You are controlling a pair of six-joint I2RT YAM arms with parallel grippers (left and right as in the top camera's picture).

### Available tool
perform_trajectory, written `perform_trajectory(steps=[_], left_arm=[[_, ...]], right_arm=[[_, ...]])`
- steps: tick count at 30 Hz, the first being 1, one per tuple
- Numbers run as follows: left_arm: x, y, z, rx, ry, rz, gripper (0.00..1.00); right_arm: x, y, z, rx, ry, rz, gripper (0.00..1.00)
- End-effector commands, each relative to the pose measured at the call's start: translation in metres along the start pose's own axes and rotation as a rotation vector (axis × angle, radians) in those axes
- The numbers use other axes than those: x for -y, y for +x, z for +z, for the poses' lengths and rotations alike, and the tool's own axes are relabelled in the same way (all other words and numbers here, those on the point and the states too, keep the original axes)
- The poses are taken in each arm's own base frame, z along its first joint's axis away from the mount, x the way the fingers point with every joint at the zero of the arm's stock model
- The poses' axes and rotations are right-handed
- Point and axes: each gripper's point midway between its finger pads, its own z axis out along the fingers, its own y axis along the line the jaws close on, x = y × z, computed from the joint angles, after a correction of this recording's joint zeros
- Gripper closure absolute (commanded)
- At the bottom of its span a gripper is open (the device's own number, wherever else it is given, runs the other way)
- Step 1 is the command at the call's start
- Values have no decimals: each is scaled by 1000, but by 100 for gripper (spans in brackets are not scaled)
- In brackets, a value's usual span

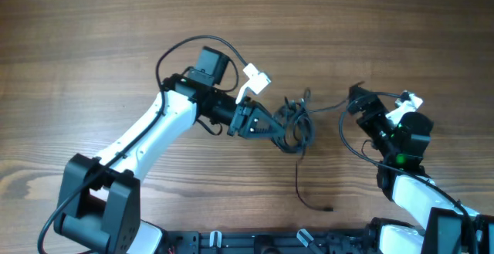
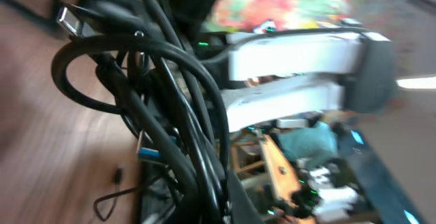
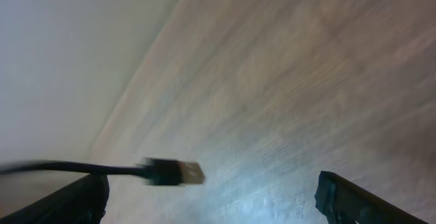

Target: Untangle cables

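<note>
Centre of the overhead frame: left gripper (image 1: 285,133) apparently pinches the bunched cables (image 1: 298,125). Right gripper (image 1: 356,101) is spread, plug (image 3: 174,171) loose between its jaws. Close squarely on it before you pull.

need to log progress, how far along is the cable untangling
Done: one strand trails free toward the near edge. In hand: the left tool is shut on the knot; the right tool is open, with a plug between its jaws, ungripped. Left: the knot is bunched, so most untangling remains.
</note>
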Motion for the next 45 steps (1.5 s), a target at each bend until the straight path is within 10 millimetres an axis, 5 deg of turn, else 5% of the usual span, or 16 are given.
perform_trajectory(steps=[1,8,24,31,35,45], left_arm=[[-19,-4,-13,8,-138,5,96],[-50,-3,-22,-15,-316,38,96],[-55,-18,-24,8,-346,143,96],[-95,-15,-44,-28,-606,131,96],[-101,-14,-48,-34,-648,131,96],[-88,-2,-3,-125,-581,186,96]], right_arm=[[-22,28,-3,-167,-137,-15,0],[-62,72,-28,-436,-396,-36,0],[-108,111,-83,-649,-833,-311,8],[-109,110,-84,-629,-854,-357,12],[-116,110,-92,-648,-904,-369,14],[-157,89,-89,-550,-906,-317,49]])
